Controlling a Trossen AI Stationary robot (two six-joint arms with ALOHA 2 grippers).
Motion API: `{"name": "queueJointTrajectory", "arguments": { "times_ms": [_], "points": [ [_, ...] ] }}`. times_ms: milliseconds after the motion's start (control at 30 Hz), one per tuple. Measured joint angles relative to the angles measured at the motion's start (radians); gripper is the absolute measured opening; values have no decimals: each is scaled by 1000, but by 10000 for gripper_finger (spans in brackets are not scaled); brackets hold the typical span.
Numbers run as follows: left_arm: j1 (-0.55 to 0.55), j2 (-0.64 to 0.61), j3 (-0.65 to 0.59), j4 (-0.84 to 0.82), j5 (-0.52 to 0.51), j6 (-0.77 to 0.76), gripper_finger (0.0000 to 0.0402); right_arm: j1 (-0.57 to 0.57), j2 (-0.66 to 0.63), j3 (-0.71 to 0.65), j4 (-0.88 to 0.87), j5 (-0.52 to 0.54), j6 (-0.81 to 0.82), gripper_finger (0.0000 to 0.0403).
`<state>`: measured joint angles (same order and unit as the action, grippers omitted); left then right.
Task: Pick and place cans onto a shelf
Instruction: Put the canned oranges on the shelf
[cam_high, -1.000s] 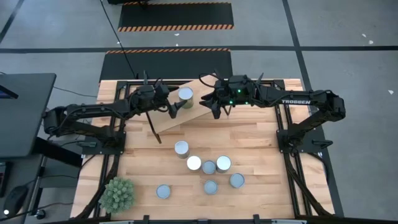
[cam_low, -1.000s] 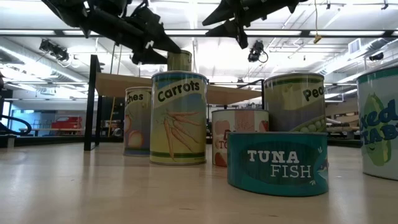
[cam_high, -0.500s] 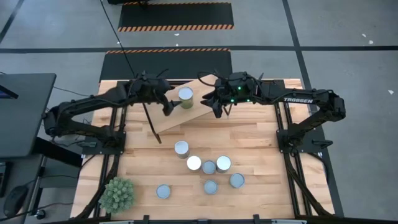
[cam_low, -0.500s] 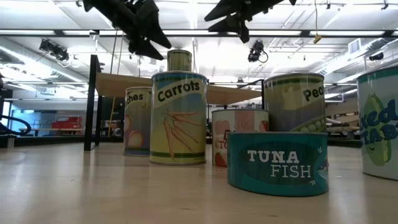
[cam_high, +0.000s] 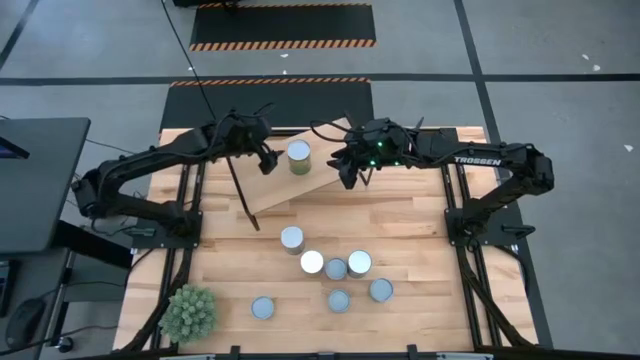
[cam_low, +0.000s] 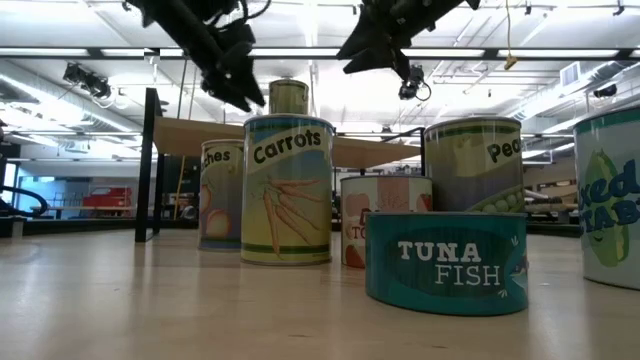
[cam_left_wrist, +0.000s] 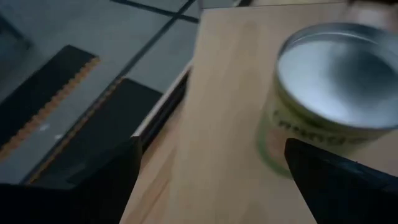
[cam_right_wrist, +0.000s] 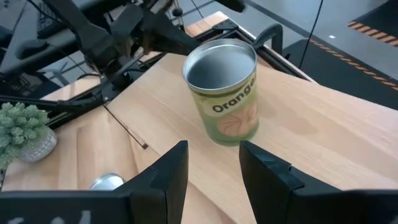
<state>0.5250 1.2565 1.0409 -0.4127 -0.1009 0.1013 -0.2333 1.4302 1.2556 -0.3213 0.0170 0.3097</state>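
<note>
One can labelled "Orange" is standing upright on the tilted shelf near the far edge of the tabletop. Seven cans are sitting clustered toward the near edge. Left tool, fingers spread apart and empty, is hovering just beside the shelved can. Right tool, fingers partly parted and empty, is hovering over the shelf's opposite end.

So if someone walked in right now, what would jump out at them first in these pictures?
Probably the lone can standing upright on the tilted shelf at the table's far side, with the left gripper and right gripper hovering on either side of it, neither touching. Next, the cluster of seven cans waiting on the tabletop nearer the front, and the spiky green plant at the front left corner.
</note>
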Motion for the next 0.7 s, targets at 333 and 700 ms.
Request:
{"name": "queueJointTrajectory", "arguments": {
  "times_ms": [333, 700],
  "points": [
    [34, 128, 0, 181, 53, 0, 400, 2, 8, 0, 0, -10, 4, 151],
    [80, 153, 97, 171, 89, 86, 400, 2, 7, 0, -56, -21, 4, 151]
  ]
}}
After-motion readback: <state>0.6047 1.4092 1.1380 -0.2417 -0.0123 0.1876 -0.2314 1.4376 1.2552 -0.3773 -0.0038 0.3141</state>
